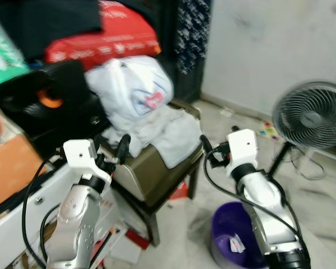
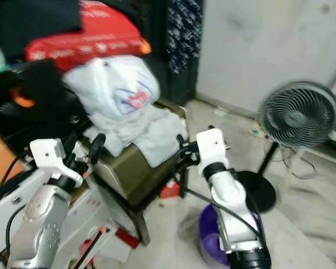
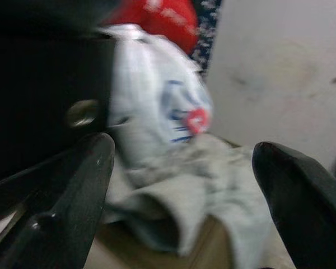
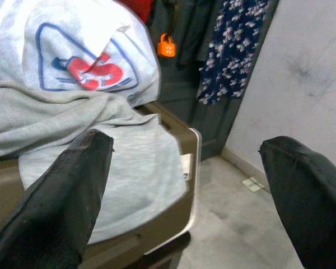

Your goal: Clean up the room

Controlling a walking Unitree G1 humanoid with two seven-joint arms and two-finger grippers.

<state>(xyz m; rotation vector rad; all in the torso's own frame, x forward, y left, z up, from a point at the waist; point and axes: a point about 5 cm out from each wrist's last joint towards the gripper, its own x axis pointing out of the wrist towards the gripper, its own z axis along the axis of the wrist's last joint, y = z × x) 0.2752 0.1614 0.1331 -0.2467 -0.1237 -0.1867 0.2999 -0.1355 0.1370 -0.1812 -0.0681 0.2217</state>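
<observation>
Grey cloth (image 4: 101,162): it is lying crumpled on the brown seat (image 1: 157,174), one fold hanging over the front edge, with the white plastic bag (image 1: 131,89) leaning on its back part. I am taking this as the thing to tidy first.
My left gripper (image 3: 185,185): I am holding it spread wide and empty, just short of the cloth, facing the bag and the fold.
My right gripper (image 4: 185,185): I am also holding this one wide apart and empty, near the seat's front corner, with nothing between the fingers.
Risk, the bag: if I am closing on the cloth where the bag is resting, I am likely dragging the bag off the seat along with it.
Risk, the pile: the red package (image 1: 109,36) and dark things are stacked behind and above; a tug could be bringing them down.
Risk, the blur: both head views are smeared, so I am probably misjudging how near the cloth is and pinching air or the seat edge.
Risk, the floor: the purple bucket (image 1: 229,230) and the fan (image 1: 313,120) are standing close by my right arm; a wide swing could be knocking either.
</observation>
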